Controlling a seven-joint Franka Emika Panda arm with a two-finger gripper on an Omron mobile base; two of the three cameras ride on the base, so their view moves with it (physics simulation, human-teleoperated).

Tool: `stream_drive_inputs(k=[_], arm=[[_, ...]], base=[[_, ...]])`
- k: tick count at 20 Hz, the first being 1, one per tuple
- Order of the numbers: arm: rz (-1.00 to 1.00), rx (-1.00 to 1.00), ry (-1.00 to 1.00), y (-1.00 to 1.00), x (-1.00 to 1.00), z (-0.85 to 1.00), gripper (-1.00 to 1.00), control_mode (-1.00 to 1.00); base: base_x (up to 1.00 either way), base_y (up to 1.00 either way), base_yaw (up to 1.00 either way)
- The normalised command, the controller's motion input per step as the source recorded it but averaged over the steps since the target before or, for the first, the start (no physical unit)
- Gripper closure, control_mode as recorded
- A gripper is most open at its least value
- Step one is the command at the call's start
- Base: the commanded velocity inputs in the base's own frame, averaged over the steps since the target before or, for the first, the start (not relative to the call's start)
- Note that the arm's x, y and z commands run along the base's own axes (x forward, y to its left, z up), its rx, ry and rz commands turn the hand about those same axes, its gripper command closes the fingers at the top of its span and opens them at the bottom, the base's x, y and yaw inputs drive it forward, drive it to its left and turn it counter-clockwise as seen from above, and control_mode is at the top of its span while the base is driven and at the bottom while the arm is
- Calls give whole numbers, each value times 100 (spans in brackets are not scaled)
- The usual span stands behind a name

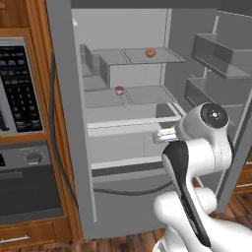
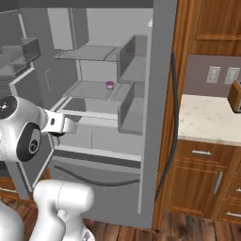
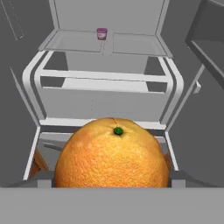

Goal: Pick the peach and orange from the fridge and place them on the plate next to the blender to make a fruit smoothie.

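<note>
Before the open fridge (image 1: 69, 123), the gripper (image 3: 112, 186) is closed around the orange (image 3: 112, 155), held in front of the lower drawers; I judge the orange's carry is under way, calling next for a clean withdrawal and a drive toward the plate. On the upper shelf sits the peach (image 1: 150, 51), not yet picked. Fingertips are hidden behind the orange, so the hold's firmness is hard to judge.

1 orange (image 3: 113, 154), 1 peach (image 1: 150, 51), 1 pink-purple item (image 1: 119, 90) — 1 fridge (image 1: 69, 123), 2 glass shelves.
</note>
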Motion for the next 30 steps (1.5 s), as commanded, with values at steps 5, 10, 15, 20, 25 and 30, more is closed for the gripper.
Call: stream_drive_inputs(k=[5, 10, 15, 20, 25, 30], arm=[[0, 0, 0, 0, 0, 0, 100, 100], [0, 0, 0, 0, 0, 0, 100, 100], [0, 0, 0, 0, 0, 0, 100, 100], [0, 0, 0, 0, 0, 0, 100, 100], [0, 0, 0, 0, 0, 0, 100, 100], [0, 0, 0, 0, 0, 0, 100, 100]], base=[[-47, -2, 10], [-39, -2, 25], [-43, 0, 48], [-63, 0, 60], [-45, 0, 78], [-4, 0, 93]])
